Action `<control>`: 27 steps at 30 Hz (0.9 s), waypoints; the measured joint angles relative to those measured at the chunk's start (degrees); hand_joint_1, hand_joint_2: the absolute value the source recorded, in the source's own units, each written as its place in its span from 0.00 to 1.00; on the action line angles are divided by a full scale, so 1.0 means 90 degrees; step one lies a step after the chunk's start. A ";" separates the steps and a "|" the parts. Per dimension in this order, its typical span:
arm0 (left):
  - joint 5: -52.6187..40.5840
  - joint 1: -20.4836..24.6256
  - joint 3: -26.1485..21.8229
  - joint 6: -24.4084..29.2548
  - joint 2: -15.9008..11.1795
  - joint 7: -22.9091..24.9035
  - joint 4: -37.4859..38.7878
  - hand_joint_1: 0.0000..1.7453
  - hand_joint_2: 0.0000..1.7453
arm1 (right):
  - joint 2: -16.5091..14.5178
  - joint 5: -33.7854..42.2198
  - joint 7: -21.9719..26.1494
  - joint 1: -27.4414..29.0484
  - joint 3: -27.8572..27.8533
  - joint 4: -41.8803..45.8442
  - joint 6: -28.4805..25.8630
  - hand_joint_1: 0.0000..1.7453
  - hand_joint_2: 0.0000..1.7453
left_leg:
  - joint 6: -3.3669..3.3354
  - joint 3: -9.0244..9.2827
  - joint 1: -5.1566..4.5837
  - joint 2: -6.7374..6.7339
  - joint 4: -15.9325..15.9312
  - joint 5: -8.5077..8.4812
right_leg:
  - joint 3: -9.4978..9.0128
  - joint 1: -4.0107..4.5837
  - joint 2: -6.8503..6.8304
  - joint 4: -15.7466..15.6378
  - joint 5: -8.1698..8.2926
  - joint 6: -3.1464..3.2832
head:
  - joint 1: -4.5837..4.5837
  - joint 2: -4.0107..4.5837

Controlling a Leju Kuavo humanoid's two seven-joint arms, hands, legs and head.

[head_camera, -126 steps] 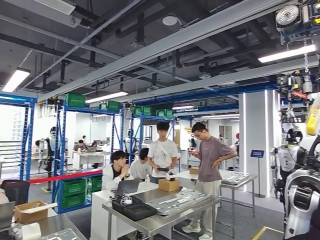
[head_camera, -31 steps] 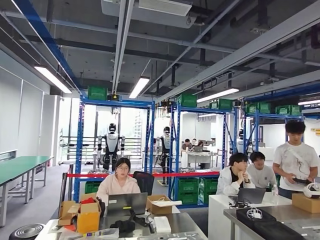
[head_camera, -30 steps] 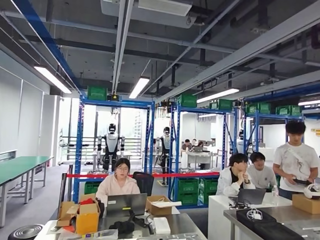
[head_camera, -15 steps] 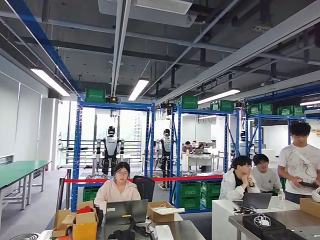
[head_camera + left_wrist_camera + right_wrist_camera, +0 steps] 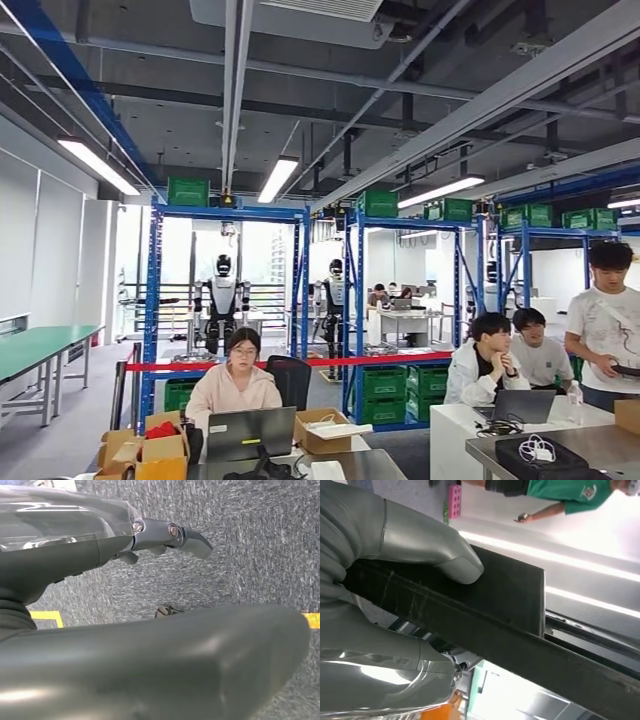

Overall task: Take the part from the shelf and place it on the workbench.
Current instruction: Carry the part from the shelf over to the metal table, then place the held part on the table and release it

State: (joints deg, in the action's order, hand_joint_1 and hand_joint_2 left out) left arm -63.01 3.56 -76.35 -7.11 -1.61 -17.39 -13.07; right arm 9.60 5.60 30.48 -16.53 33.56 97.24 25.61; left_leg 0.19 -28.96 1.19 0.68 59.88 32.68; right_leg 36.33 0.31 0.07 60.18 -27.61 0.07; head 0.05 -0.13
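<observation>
Right wrist view shows the right hand [image 5: 391, 610] clamped on the part [image 5: 497, 610], a long flat black bar or plate with a square-cut end: the thumb [image 5: 433, 547] lies across one broad face and the rest of the hand wraps it from the other side. So the part is off the shelf and in this hand, carried in the air. It looks stiff and straight, with faint scratches on a smooth dark face, and I would judge it rigid, fairly heavy for its thickness and a little slick. Much of its length juts past the hand, so it may lever down at the free end; a hold nearer the middle, flat faces pinched, would be steadier. Its full length is cut off by the picture's edge, and what it is made of cannot be told. A person in a green shirt [image 5: 565, 490] stands beyond it, partly cut off. The left hand [image 5: 166, 535] hangs over grey carpet with yellow floor tape [image 5: 47, 616]; a dark finger points out straight with nothing seen in it, and the large grey shape close to the camera is the thumb, held apart from the fingers with nothing between, so the hand is open and empty. Head view looks across a workshop at blue racks [image 5: 302, 300] and a person at a laptop [image 5: 240, 430]; which table is the workbench is unclear.
</observation>
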 joint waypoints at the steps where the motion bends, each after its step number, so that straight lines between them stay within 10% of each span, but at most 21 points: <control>1: -0.0001 0.0000 -0.0001 0.0001 0.0002 -0.0001 0.0000 0.00 1.00 | -0.0002 -0.0001 0.0000 -0.0004 -0.0001 0.0004 -0.0001 1.00 1.00 | 0.0019 0.0012 0.0006 -0.0008 0.0063 0.0008 | -0.0056 -0.0005 0.0005 -0.0032 -0.0001 0.0048 | 0.0000 0.0000; 6: 0.0000 0.0014 0.0001 0.0001 0.0007 0.0000 0.0000 0.00 1.00 | -0.0018 0.0001 0.0001 -0.0012 0.0002 0.0012 -0.0001 1.00 1.00 | 0.0051 -0.0931 -0.0008 -0.0017 0.1510 0.0499 | -0.0326 0.0000 0.0012 -0.0089 -0.0184 0.0198 | -0.0001 0.0000; 9: 0.0000 -0.0016 0.0000 0.0000 0.0006 0.0003 0.0000 0.00 1.00 | -0.0018 0.0001 0.0001 0.0001 0.0004 0.0010 0.0000 1.00 1.00 | 0.0019 -0.1219 -0.0033 -0.0018 0.1372 0.0351 | -0.0565 0.0019 0.0040 -0.0089 -0.0379 0.0198 | -0.0001 0.0000; 13: 0.0000 -0.0034 -0.0004 -0.0001 -0.0009 0.0011 0.0000 0.00 1.00 | -0.0032 0.0004 0.0001 0.0007 0.0008 -0.0005 0.0003 1.00 1.00 | -0.0107 -0.1072 -0.0139 -0.0025 0.0263 -0.0646 | -0.0869 0.0030 0.0037 -0.0107 -0.0657 0.0093 | -0.0002 0.0000; 18: 0.0004 -0.0040 -0.0004 -0.0008 -0.0013 -0.0004 -0.0002 0.00 1.00 | -0.0039 0.0009 0.0004 -0.0014 0.0005 -0.0008 0.0016 1.00 1.00 | -0.0212 -0.0807 -0.0104 -0.0005 0.0078 -0.0531 | -0.0763 0.0026 0.0031 0.0307 -0.0717 -0.0082 | -0.0002 0.0000; 23: 0.0007 -0.0032 -0.0004 -0.0014 -0.0013 -0.0021 -0.0002 0.00 1.00 | -0.0035 0.0019 0.0008 0.0002 0.0004 -0.0021 0.0016 1.00 1.00 | -0.0218 -0.0344 -0.0067 0.0000 0.0041 -0.0161 | 0.0377 -0.0042 0.0024 0.1583 -0.1229 -0.0193 | -0.0003 0.0000; 27: 0.0007 -0.0010 -0.0007 -0.0012 -0.0013 -0.0026 -0.0002 0.00 1.00 | -0.0033 0.0022 0.0010 0.0014 0.0002 -0.0030 0.0017 1.00 1.00 | -0.0130 0.0158 -0.0036 0.0017 0.0012 0.0231 | 0.0423 -0.0028 0.0007 0.0440 -0.0104 -0.0182 | -0.0003 0.0000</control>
State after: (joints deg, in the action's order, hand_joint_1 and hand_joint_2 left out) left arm -62.95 3.47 -76.41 -7.22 -1.73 -17.62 -13.09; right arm 9.30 5.79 30.57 -16.40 33.57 96.97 25.76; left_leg -0.98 -27.53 0.87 0.83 59.98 34.76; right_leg 40.14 0.06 0.14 64.14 -28.55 -1.56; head 0.02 -0.13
